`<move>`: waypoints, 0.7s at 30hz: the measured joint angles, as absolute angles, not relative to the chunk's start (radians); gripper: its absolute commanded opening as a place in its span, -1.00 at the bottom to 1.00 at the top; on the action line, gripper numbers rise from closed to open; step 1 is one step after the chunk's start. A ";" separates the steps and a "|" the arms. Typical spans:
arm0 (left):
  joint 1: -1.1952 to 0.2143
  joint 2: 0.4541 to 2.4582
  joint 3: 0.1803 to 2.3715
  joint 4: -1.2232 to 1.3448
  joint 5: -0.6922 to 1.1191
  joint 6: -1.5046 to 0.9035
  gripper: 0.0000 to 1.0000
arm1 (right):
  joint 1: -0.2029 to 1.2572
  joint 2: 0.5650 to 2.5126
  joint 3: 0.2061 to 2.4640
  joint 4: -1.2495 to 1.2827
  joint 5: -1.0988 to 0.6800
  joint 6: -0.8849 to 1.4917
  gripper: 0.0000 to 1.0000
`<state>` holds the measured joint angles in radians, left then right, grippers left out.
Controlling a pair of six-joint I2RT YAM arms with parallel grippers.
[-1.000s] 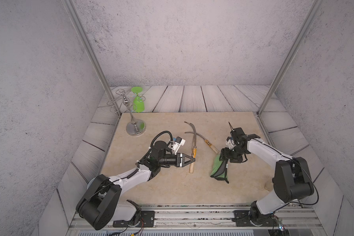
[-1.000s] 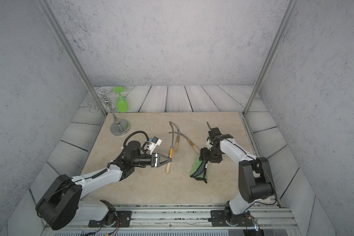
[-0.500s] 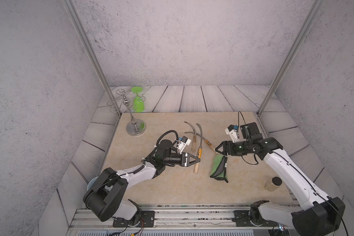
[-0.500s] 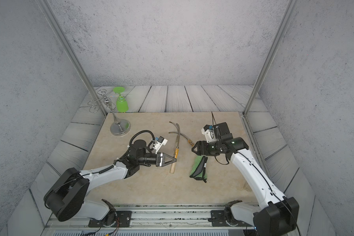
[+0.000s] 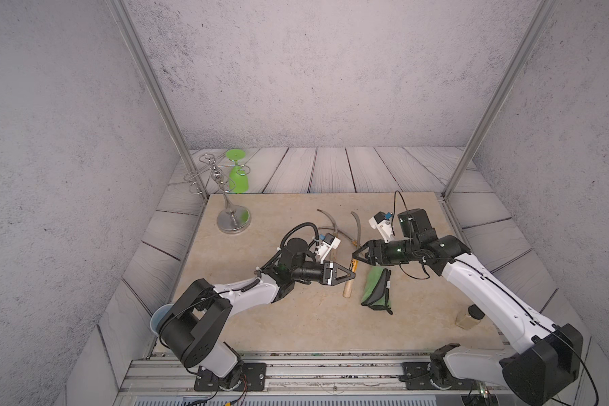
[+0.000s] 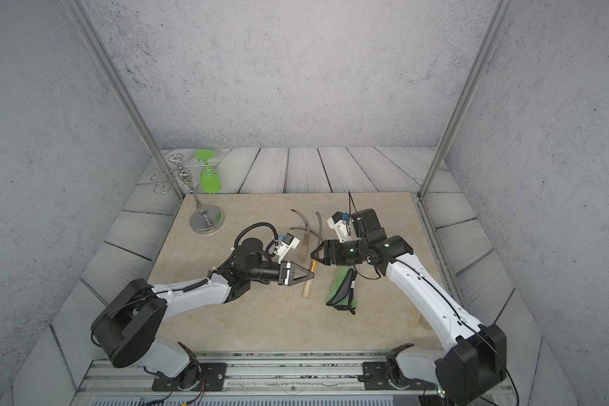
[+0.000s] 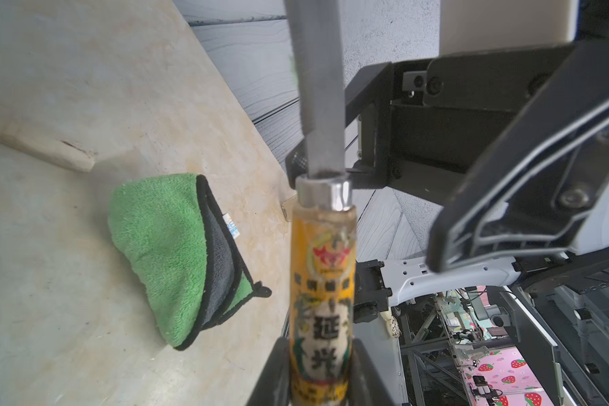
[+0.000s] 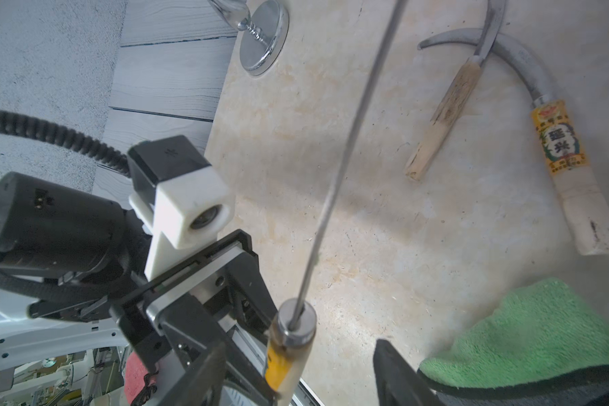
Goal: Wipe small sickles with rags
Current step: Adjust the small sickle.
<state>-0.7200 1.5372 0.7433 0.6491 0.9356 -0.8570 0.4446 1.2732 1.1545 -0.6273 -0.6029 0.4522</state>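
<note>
Green fuzzy rag (image 7: pixel 162 253) folded; sickle (image 7: pixel 322 253) blade curved, grey.

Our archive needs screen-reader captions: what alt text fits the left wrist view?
The left gripper is shut on an orange-labelled sickle, its grey blade pointing away. A folded green rag lies on the beige table; the open right gripper sits beyond the sickle.

- In both top views the tabletop (image 5: pixel 278 323) is overlooked from high at the front edge, facing the back wall (image 5: pixel 331 70); nearly the same scene is shared.
- The left wrist view is taken close along the held sickle (image 7: pixel 320 281), toward the green rag (image 7: pixel 155 246) and right arm (image 7: pixel 454 274).
- The right wrist view is taken low, toward the left arm (image 8: pixel 50 225); the held sickle (image 8: pixel 289 351) and green rag (image 8: pixel 528 327) are shared.
</note>
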 measured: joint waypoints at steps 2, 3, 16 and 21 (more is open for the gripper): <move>-0.727 1.544 0.751 0.655 0.935 -0.861 -1.00 | 0.450 1.287 1.150 -0.615 -0.604 0.462 0.27; -0.729 1.544 0.756 0.655 0.935 -0.862 -1.00 | 0.452 1.290 1.147 -0.611 -0.604 0.465 0.24; -0.742 1.555 0.782 0.682 0.911 -0.863 -0.86 | 0.468 1.292 1.110 -0.531 -0.632 0.530 -0.65; -0.742 1.555 0.782 0.683 0.874 -0.863 -0.43 | 0.469 1.289 1.095 -0.491 -0.599 0.577 -0.70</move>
<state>-0.7422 1.5551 0.7818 0.6834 0.8742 -0.8627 0.4686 1.2888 1.0954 -0.4908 -0.5991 0.5774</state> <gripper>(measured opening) 0.257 0.240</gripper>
